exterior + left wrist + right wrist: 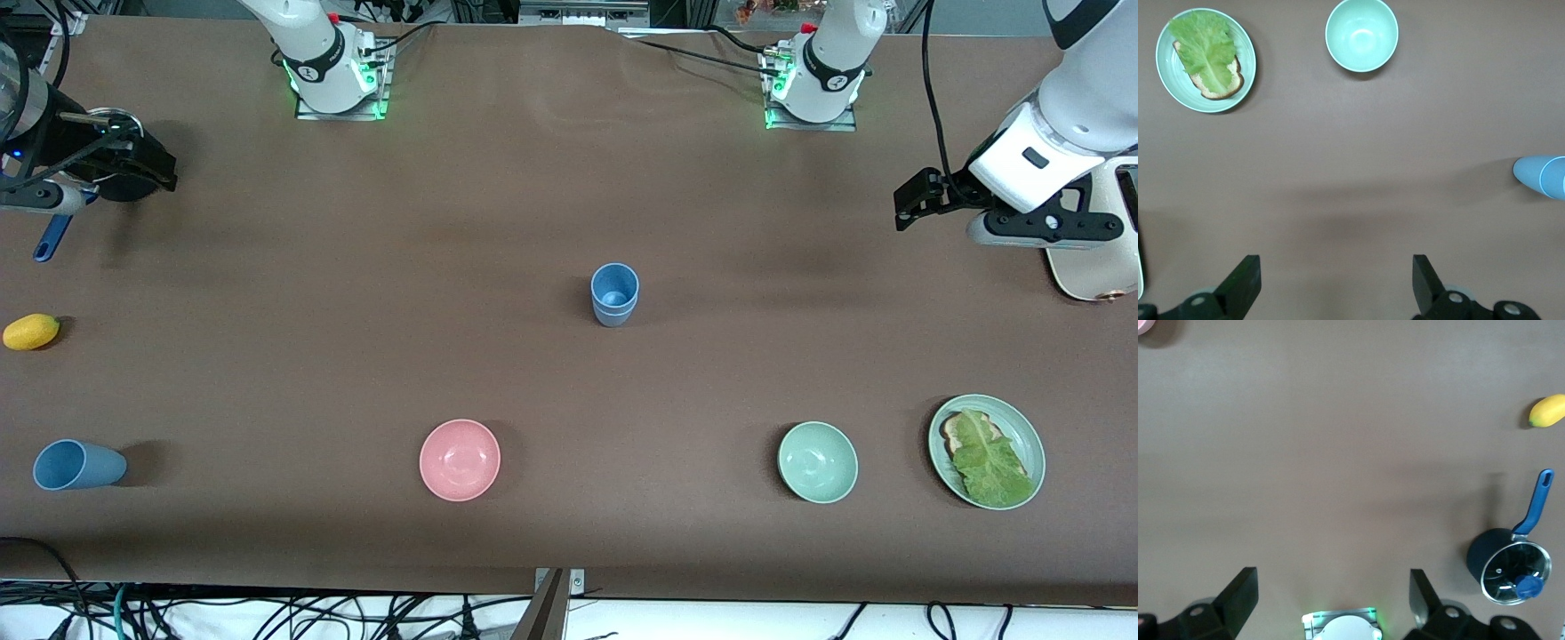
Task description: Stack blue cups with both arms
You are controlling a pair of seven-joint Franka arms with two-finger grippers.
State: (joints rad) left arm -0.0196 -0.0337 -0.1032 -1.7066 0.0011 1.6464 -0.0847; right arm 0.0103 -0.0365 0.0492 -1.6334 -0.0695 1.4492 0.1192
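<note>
Table (533,196): wide brown cloth, arms' bases along its top edge in the front view. Both arms wait, pulled out to the table's ends.

Left tool (916,206) hangs over the left arm's end of the table, fingers (1245,283) spread wide, nothing betw them. Right tool (151,164) hangs over the right arm's end above a dark pot w/ blue handle (1511,563), fingers (1241,593) likewise spread, empty.

Plate w/ toast and lettuce (1031,436) and pale green bowl (817,462) sit near the front edge twd the left arm's end; pink bowl (460,460) near the front edge, mid-table.

Task things: upright blue cup (614,294) stands mid-table, mouth up, looks like two already nested (rim line on its wall). Tipped blue cup (76,465) lies on its side near the front edge at the right arm's end, long axis running along the table's length, mouth facing the table's end.

Key relation: tipped cup is well apart from both tools but on the right arm's end, so right arm is nearer, prob. the one to fetch it. Upright cup lies betw the two tools, a bit closer to the left one.

Small yellow fruit (31,332) lies betw the pot and the tipped cup.
</note>
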